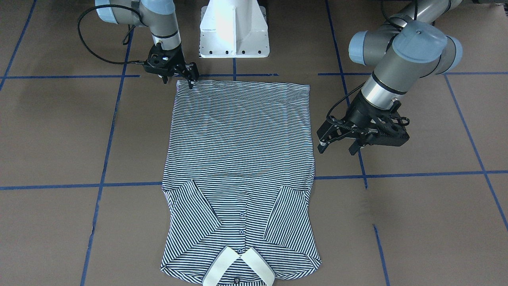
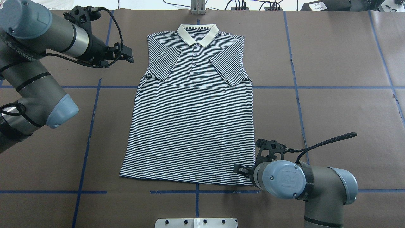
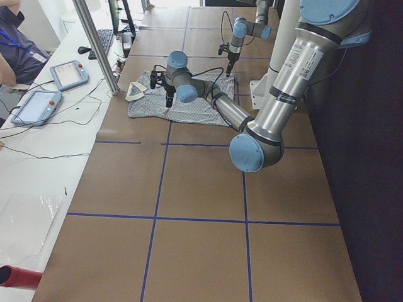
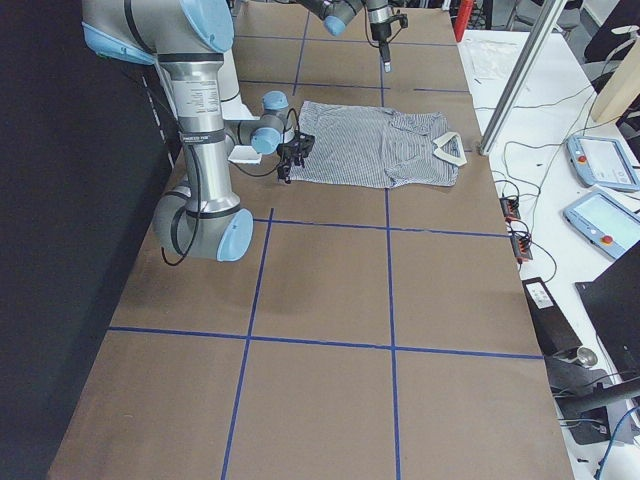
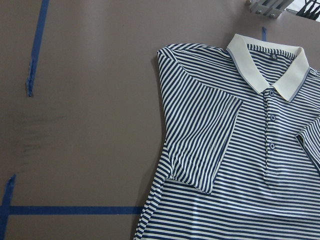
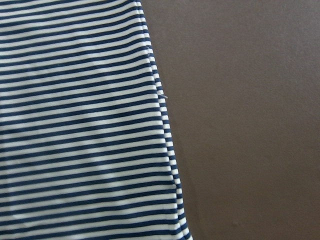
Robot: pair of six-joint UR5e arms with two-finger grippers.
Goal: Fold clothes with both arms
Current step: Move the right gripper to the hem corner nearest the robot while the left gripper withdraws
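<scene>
Risks skewing the polo shirt point(image 1: 238, 151) if lifted by one hem corner alone: right hand point(image 1: 191, 81) there, open; left hand point(image 1: 337, 147) spread apart, off the cloth.

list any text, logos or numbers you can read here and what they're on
"UR": logo on the right arm's joint cap, just legible.
Dark tag inside the shirt's collar: too small to read.
White label on a black box beyond the table: blurred.
Handheld screens: unreadable.

Overhead, the right hand point(image 1: 191, 80) (by the shirt point(image 1: 238, 139) hem) hides under its wrist; it is open.
</scene>
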